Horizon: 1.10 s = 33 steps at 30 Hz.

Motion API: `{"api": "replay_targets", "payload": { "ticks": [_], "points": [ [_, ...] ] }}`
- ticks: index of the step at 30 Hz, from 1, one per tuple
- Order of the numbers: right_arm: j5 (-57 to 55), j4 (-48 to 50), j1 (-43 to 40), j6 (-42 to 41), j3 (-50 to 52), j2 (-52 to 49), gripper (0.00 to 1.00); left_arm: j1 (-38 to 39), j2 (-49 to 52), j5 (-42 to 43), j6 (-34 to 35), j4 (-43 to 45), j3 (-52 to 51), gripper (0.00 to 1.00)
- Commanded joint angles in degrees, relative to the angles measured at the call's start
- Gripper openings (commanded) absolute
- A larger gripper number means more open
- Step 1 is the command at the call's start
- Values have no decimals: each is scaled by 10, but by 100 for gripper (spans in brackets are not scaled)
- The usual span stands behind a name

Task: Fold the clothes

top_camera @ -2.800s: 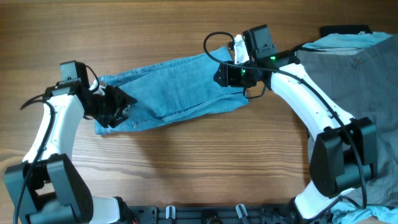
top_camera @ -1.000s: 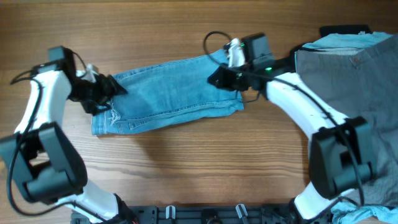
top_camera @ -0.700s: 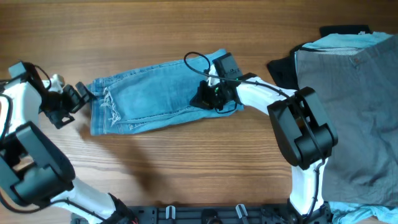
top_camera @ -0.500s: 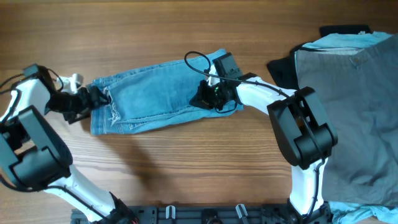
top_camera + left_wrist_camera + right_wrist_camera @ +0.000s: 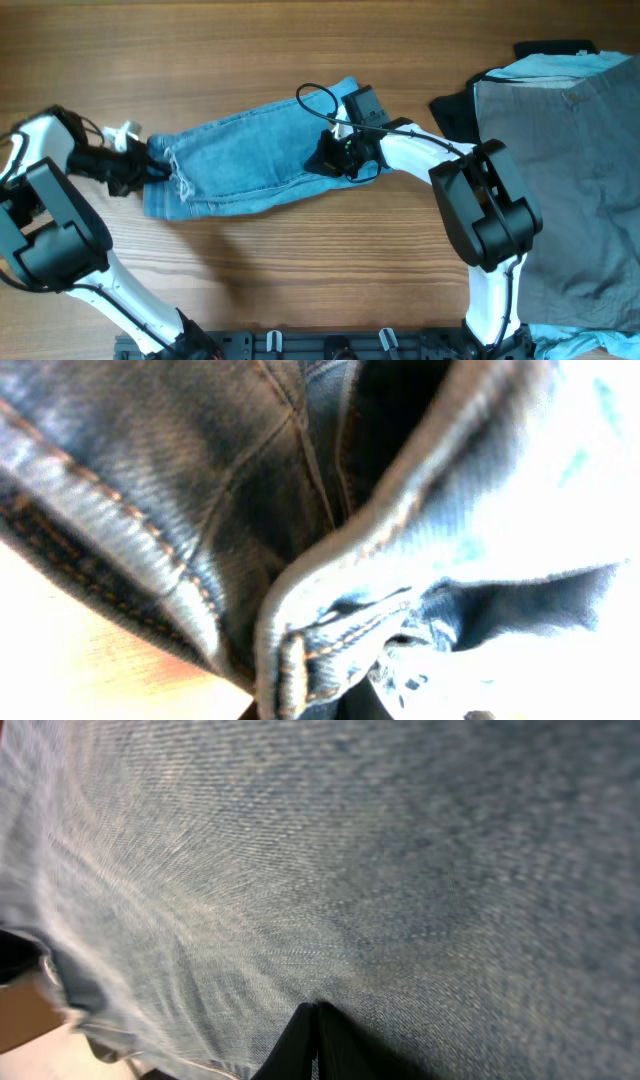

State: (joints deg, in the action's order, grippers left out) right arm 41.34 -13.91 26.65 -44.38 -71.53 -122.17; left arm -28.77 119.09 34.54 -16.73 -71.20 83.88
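The jeans (image 5: 250, 155) lie flat and slanted across the middle of the table (image 5: 300, 280), their right end higher than their left. Bare wood runs wide below the jeans and above them; only a short strip of wood is left beyond their left end. Right of the jeans, a small gap away, sits the black garment (image 5: 455, 112), and past it the grey trousers (image 5: 560, 170).

The left gripper (image 5: 150, 168) is at the jeans' left end. Its wrist view is filled by a bunched, frayed hem (image 5: 330, 650), and the claw is closed. The right gripper (image 5: 335, 158) rests on the jeans' right end. In its wrist view, its fingers (image 5: 310, 1040) meet in a dark point, clamped on denim.

Against half a second ago, the jeans' left end is almost where it was, and the left gripper sits no further onto it. The right arm is unchanged.
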Motion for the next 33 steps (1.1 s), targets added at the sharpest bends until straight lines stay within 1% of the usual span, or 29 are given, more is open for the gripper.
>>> {"api": "replay_targets", "payload": {
  "ticks": [1,2,5,6,9,10,11,12,13,14,15,17,19,20,22,23,24,26,27,28,30,31,33],
  "points": [
    [-5,-5,5,-6,4,-30,4,35,-79,21,13,-50,86,4],
    [-5,-10,5,-6,4,-30,4,83,-113,21,42,-38,90,4],
    [-5,-28,5,-6,4,-30,4,160,-123,21,68,-26,90,4],
    [-5,-33,5,-6,4,-30,4,217,-121,21,78,-12,90,4],
    [-6,-34,5,-6,4,-30,4,324,-120,18,110,63,90,4],
    [-6,-35,5,-6,4,-30,6,380,-117,-6,143,109,90,13],
    [-5,-38,5,-6,4,-30,9,410,-113,-18,161,133,90,20],
    [-5,-39,5,-6,4,-30,13,435,-106,-33,167,149,90,30],
    [0,-46,2,-7,4,-25,13,470,-95,-85,189,171,90,31],
    [-9,-68,-3,-7,4,-5,14,492,-86,-140,231,185,90,34],
    [-53,-104,-11,-6,4,27,15,504,-82,-164,250,193,90,40],
    [-133,-150,-25,23,4,109,21,506,-82,-162,267,211,90,49],
    [-200,-196,-38,23,4,191,25,506,-81,-160,268,226,90,52],
    [-216,-210,-43,24,4,221,28,507,-80,-160,277,235,90,53],
    [-253,-247,-58,24,4,309,32,511,-70,-156,313,266,90,60],
    [-262,-253,-60,25,4,327,33,515,-62,-134,314,287,90,60],
    [-265,-253,-60,48,4,342,33,522,-53,-113,316,307,90,59],
    [-259,-258,-59,98,4,344,33,541,-26,-113,324,329,90,60],
    [-251,-268,-59,117,4,341,33,544,-17,-120,324,332,90,70],
    [-243,-273,-59,130,4,338,33,543,-12,-125,324,333,90,100],
    [-202,-269,-56,177,4,331,32,517,-23,-125,329,339,102,100],
    [-198,-259,-50,193,4,328,28,498,-35,-120,342,337,115,100],
    [-191,-227,-31,235,4,320,24,449,-71,-79,342,337,142,100]
  ]
}}
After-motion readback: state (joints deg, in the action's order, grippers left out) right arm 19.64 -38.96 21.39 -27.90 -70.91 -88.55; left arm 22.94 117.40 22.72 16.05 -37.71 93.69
